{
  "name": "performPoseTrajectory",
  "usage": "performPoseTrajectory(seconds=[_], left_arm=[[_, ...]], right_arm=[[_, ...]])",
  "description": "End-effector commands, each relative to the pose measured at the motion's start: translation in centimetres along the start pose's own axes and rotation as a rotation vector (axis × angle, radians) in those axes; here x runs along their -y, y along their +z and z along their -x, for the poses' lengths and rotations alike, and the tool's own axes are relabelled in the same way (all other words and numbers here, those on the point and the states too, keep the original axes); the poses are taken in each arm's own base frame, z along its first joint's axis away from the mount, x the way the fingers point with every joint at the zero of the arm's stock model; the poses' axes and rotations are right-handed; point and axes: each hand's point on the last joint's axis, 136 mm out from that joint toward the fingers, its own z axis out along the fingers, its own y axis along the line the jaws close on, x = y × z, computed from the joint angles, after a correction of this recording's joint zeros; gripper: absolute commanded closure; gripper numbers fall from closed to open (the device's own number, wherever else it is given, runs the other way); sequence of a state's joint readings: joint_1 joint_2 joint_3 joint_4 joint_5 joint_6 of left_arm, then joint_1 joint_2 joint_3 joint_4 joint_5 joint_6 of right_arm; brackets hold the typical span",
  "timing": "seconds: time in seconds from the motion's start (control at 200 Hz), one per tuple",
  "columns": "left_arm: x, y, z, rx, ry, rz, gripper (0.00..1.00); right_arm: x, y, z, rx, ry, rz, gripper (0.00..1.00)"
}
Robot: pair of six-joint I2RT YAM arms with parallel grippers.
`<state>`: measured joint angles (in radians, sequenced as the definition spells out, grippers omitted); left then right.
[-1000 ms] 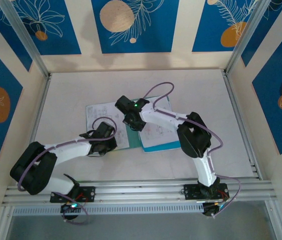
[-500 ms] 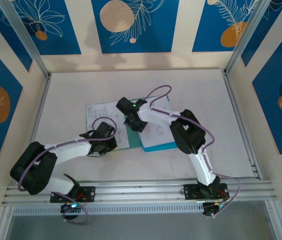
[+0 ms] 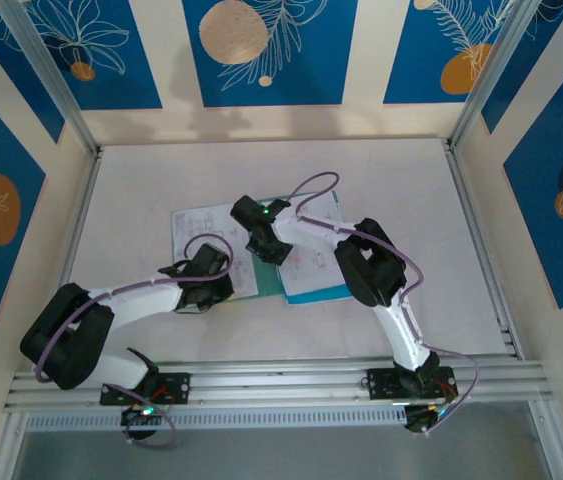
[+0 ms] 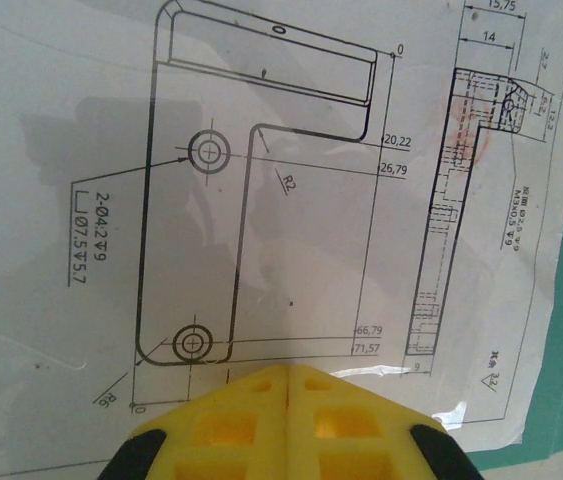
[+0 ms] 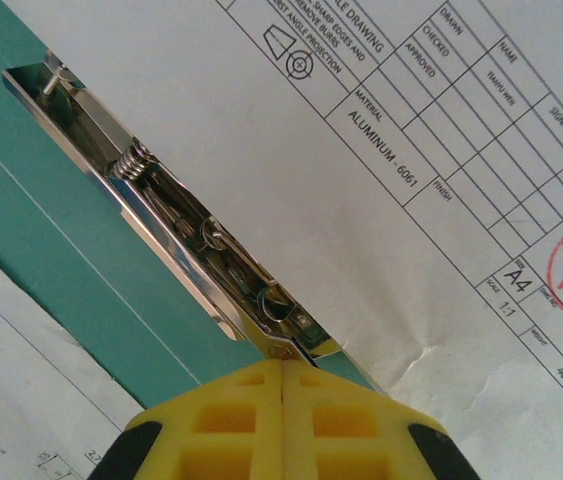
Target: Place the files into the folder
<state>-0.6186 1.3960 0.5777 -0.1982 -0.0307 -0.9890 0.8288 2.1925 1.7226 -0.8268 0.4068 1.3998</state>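
Left gripper, top external view: low over the left sheet of the files. Right gripper sits at the spine of the open teal folder.
Left wrist view: yellow fingers pressed together above a bracket drawing, with the folder edge at right.
Right wrist view: fingers pressed together, their tips at the end of the folder's metal spring clip. A title-block sheet lies beside the clip.
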Motion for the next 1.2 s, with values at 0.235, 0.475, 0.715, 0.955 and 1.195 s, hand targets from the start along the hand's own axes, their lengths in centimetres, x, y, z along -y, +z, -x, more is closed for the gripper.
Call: performPoseTrajectory(seconds=[0.235, 0.475, 0.715, 0.955, 1.195], left_arm=[[-5.5, 0.6, -3.0, -0.092, 0.010, 0.202, 1.00], [-5.8, 0.5, -2.9, -0.086, 0.001, 0.215, 1.00], [-6.1, 0.5, -3.1, -0.083, -0.014, 0.220, 1.00], [-6.1, 0.5, -3.1, -0.086, -0.014, 0.222, 1.00], [-6.2, 0.4, -3.0, -0.081, -0.022, 0.224, 1.00]], right_arm=[[3.6, 1.6, -0.1, 0.004, 0.006, -0.174, 1.00], [5.8, 2.4, 0.3, 0.010, 0.004, -0.248, 1.00], [6.6, 3.3, 0.6, -0.008, -0.013, -0.283, 1.00], [7.0, 4.0, 0.0, -0.022, -0.012, -0.294, 1.00], [7.5, 4.0, 0.7, -0.007, -0.047, -0.389, 1.00]])
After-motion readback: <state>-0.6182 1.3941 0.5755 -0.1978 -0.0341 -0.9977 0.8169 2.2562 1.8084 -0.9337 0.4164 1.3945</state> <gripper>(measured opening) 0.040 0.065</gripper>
